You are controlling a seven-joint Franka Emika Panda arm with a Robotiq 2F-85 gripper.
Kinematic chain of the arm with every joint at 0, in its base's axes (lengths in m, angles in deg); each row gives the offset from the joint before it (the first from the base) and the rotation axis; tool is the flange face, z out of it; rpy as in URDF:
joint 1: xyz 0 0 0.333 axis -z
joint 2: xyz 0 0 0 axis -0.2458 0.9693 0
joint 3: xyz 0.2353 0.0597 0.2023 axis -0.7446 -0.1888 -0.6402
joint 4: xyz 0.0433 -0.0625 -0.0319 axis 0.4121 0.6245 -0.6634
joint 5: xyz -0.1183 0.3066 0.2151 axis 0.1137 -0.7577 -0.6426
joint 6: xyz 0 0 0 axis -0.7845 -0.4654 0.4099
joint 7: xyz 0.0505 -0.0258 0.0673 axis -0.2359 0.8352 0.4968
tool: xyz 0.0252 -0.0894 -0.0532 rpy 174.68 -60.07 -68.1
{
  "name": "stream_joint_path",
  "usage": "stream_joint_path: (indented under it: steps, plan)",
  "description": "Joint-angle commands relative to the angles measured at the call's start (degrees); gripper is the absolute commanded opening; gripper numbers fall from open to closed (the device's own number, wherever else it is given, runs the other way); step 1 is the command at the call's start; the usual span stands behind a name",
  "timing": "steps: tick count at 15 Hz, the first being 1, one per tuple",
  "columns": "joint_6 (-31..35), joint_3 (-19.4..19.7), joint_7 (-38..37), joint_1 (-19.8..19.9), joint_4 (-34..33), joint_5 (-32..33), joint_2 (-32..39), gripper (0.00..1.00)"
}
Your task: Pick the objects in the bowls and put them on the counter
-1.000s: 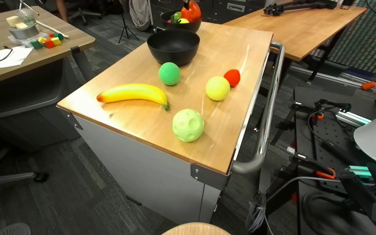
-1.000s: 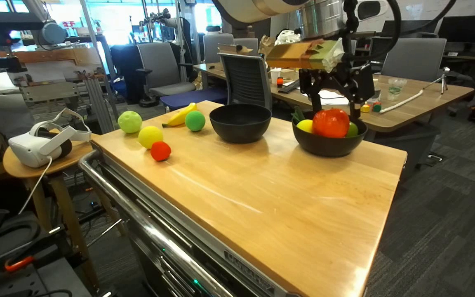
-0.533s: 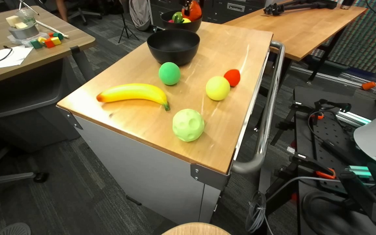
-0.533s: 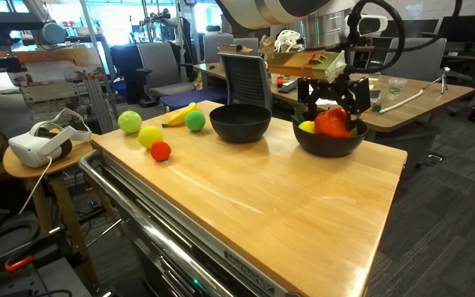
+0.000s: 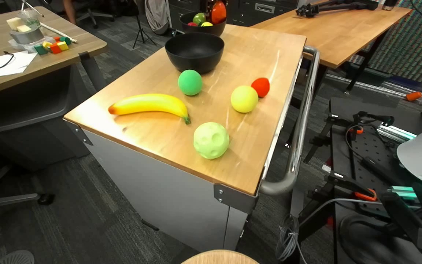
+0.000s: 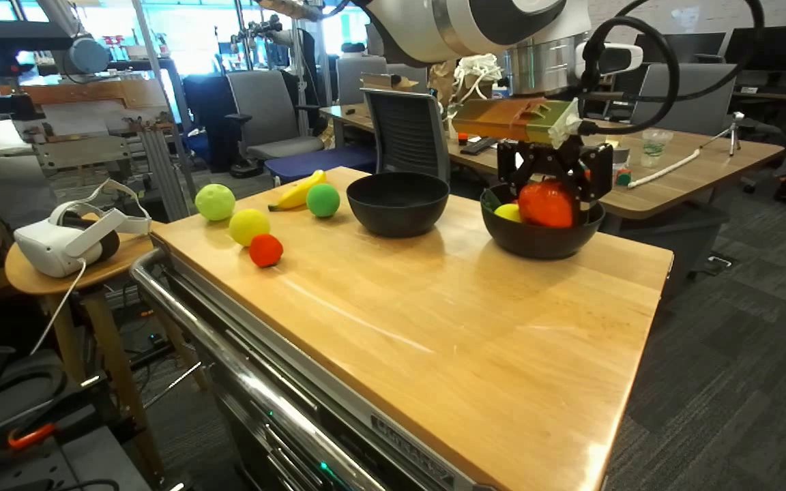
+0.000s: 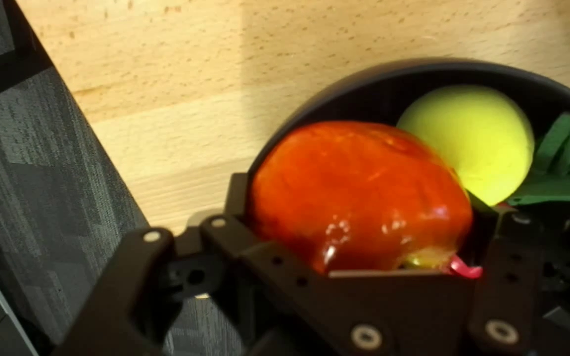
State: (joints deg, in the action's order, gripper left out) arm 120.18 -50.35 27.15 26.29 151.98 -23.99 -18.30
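Note:
In the wrist view my gripper (image 7: 360, 202) reaches into a black bowl (image 7: 443, 63) with one finger at each side of an orange-red piece (image 7: 349, 183). I cannot tell whether the fingers press on it. A yellow-green ball (image 7: 468, 133), a dark green leafy piece (image 7: 562, 190) and a pink bit (image 7: 464, 268) lie beside it. In an exterior view a green round fruit (image 5: 199, 18) also shows in that bowl. The second black bowl (image 5: 194, 55) looks empty. On the counter (image 6: 434, 293) lie a banana (image 5: 148, 103), green ball (image 5: 190, 83), pale green dimpled ball (image 5: 211, 140), yellow ball (image 5: 244, 99) and red piece (image 5: 260, 87).
A metal rail (image 6: 229, 354) runs along one long side of the counter. A small round stool (image 6: 24, 279) with a white headset (image 6: 65, 239) stands at its end. A wooden desk (image 5: 75, 40) with blocks is beyond one side, and another desk (image 5: 343, 33) is behind.
The gripper has come down into the far bowl and its fingers now straddle the orange-red piece, which has turned. That bowl has shifted slightly. The things on the counter have not moved.

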Motion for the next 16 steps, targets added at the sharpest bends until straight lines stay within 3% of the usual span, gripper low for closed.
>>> stream_joint_path:
  steps: [1,9,13,16]
  plan:
    - [-1.52,-0.18,1.34,-0.06,-2.80,0.98,0.52,0.60]
    - [0.73,1.07,-1.60,-1.62,-0.45,2.66,-6.48,0.60]
    - [-1.20,7.46,-13.05,-6.25,5.52,17.05,-10.59,0.60]
    - [-7.38,8.07,-18.55,-7.34,9.84,22.02,-11.73,0.60]
